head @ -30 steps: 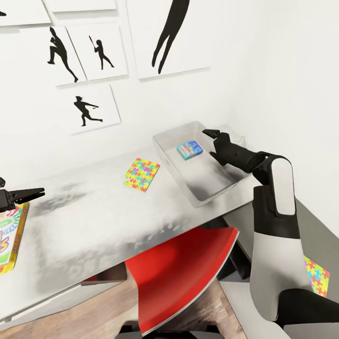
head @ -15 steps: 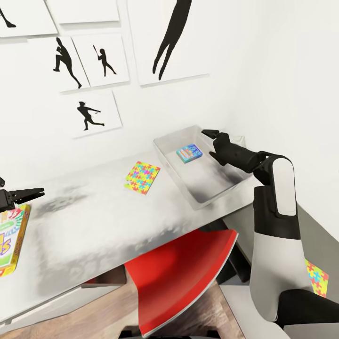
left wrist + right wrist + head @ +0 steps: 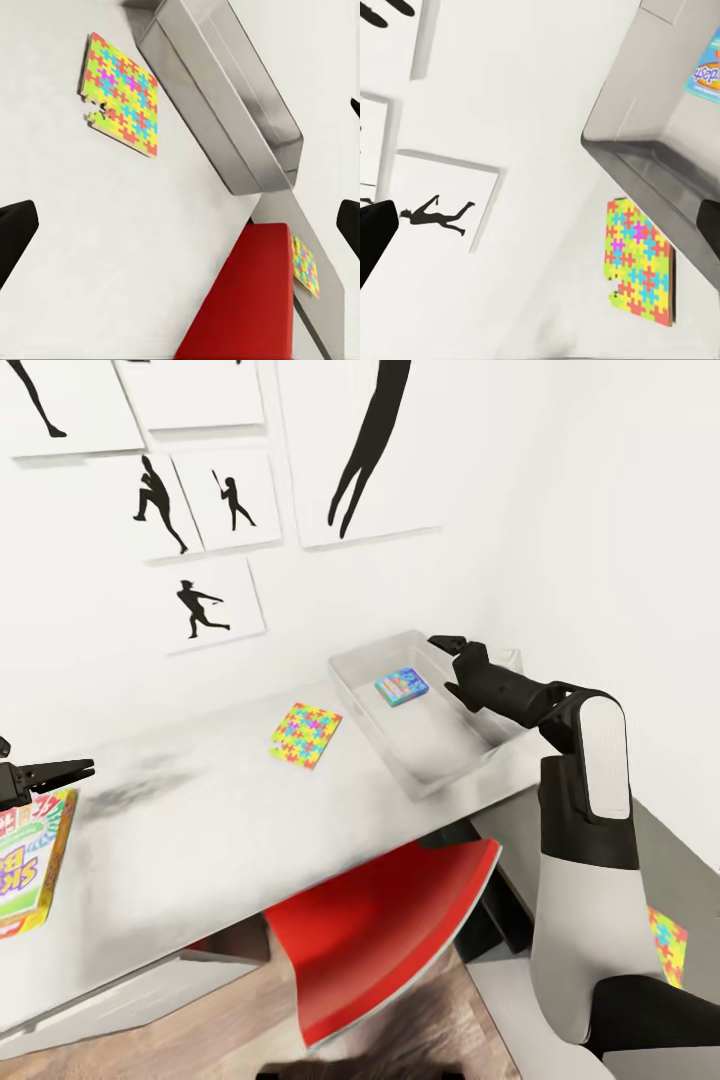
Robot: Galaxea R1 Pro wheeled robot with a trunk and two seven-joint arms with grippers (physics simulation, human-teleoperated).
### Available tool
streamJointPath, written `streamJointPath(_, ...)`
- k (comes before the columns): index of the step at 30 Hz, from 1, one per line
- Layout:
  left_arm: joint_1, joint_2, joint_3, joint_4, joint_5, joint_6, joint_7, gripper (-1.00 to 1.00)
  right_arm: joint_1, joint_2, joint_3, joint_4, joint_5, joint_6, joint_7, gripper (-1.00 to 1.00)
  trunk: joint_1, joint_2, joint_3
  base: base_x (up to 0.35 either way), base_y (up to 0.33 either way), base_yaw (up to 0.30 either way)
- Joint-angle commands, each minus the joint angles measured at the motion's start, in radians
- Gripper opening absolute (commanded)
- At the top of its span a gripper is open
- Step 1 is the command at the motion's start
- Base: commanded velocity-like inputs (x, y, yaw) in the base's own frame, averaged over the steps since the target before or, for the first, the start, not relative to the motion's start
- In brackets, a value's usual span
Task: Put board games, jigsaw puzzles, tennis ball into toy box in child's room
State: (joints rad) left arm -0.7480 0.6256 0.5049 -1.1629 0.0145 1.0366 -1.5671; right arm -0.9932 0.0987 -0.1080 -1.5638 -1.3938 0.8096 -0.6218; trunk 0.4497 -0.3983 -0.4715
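Hovering over the toy box [image 3: 440, 755], the right gripper [image 3: 447, 645] gapes wide, empty.

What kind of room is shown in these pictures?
Probably a child's room: black silhouette sports pictures hang on the white wall, and a pale table holds a jigsaw puzzle, a board game and a toy box.

SKIP BO box [image 3: 32, 860] cut by the head view's left edge; puzzle on the grey tabletop section partly hidden behind the right arm [image 3: 580, 830].
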Motion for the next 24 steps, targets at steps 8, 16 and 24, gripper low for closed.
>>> streamJointPath(8, -0.001, 0.000, 0.001, 0.000, -0.001, 0.011, -0.004, 1.00, -0.001, 0.001, -0.002, -0.001, -0.010, 0.003, -0.011, 1.00, 0.000, -0.002, 0.012, -0.054, 0.013, 0.000)
streamJointPath(16, -0.001, 0.000, 0.001, 0.000, -0.001, 0.011, -0.004, 1.00, -0.001, 0.001, -0.001, -0.001, -0.010, 0.003, -0.011, 1.00, 0.000, -0.002, 0.025, -0.103, 0.047, 0.000)
streamJointPath(24, 0.000, 0.000, 0.001, 0.000, -0.001, 0.011, -0.004, 1.00, 0.001, 0.001, -0.001, -0.001, -0.010, 0.005, -0.012, 1.00, 0.000, -0.002, 0.038, -0.059, 0.042, 0.000)
